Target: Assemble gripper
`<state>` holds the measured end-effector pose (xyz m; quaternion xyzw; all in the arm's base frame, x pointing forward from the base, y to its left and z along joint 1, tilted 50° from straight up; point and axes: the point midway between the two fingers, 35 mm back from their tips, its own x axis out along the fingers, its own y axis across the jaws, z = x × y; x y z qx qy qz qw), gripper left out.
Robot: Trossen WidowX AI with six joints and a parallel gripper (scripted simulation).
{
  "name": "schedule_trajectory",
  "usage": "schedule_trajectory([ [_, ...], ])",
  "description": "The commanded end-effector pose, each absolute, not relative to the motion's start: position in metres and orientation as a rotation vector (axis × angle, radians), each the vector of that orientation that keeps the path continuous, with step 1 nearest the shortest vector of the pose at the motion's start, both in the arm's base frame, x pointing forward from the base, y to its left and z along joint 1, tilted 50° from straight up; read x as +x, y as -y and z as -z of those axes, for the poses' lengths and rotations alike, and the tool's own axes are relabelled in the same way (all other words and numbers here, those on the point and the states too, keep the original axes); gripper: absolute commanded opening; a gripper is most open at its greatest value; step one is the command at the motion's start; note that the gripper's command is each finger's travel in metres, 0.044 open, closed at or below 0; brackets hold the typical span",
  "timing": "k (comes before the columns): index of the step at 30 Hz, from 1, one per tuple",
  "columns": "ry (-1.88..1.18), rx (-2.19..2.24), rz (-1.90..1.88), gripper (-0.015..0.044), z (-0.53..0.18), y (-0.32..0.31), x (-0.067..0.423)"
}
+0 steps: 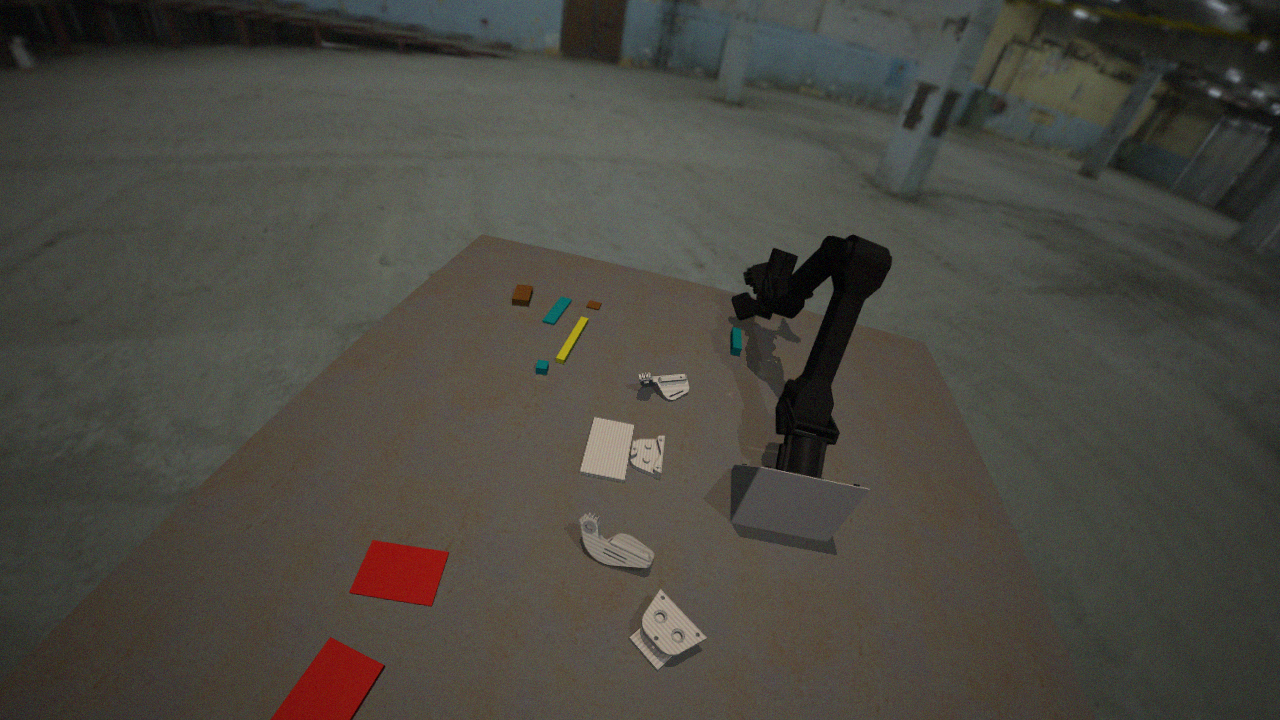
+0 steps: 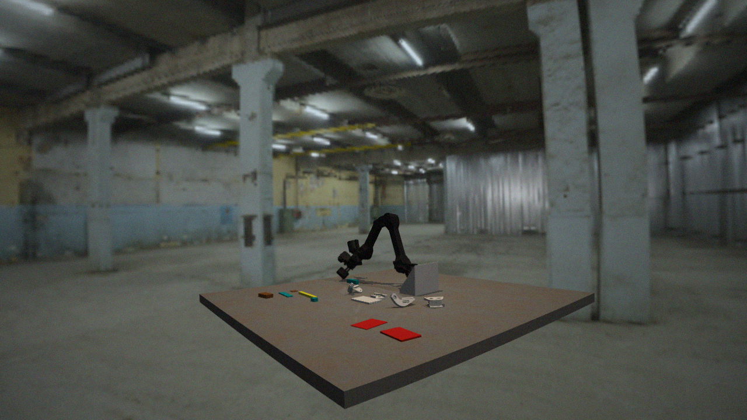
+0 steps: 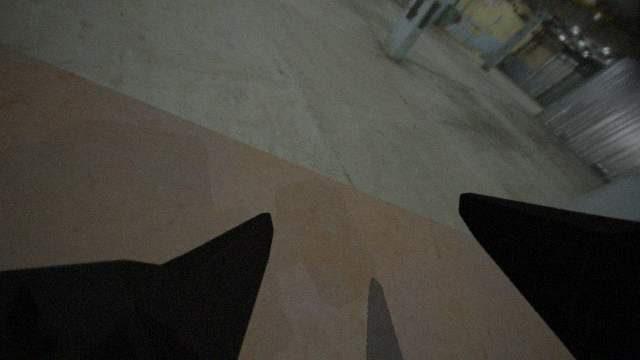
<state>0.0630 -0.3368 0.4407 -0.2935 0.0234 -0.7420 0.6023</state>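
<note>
The pale gripper base (image 1: 606, 450) (image 2: 365, 300) is a flat slab with a small section carrying short pins (image 1: 647, 454) at one side. One jaw (image 1: 675, 386) (image 2: 356, 288) lies behind the base, its toothed end to the left in the top view. The other jaw (image 1: 623, 551) (image 2: 403, 301) lies in front of the base. Both are apart from the base. The housing plate (image 1: 669, 625) (image 2: 433, 298), with two round holes, sits separately nearest the top camera. My gripper (image 1: 744, 293) (image 2: 340, 265) (image 3: 363, 212) is open and empty, above the far part of the table, away from these parts.
A teal block (image 1: 735, 342) (image 2: 352, 280) lies near my gripper. A grey angled panel (image 1: 794, 504) (image 2: 425, 279) stands by the arm's base. Teal, orange and yellow pieces (image 1: 572, 340) lie at the far left, and two red squares (image 1: 400, 573) (image 1: 331, 680) at the near left.
</note>
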Motion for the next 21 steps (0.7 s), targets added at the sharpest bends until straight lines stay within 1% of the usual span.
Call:
schedule_trajectory([
  [1, -0.027, -0.636, 1.639, 0.044, -0.438, 0.339, 0.088],
  [11, 0.011, -0.504, 1.418, 0.044, -0.421, 0.335, 0.159],
  [21, 0.021, -0.37, 1.198, 0.044, -0.402, 0.314, 0.232],
])
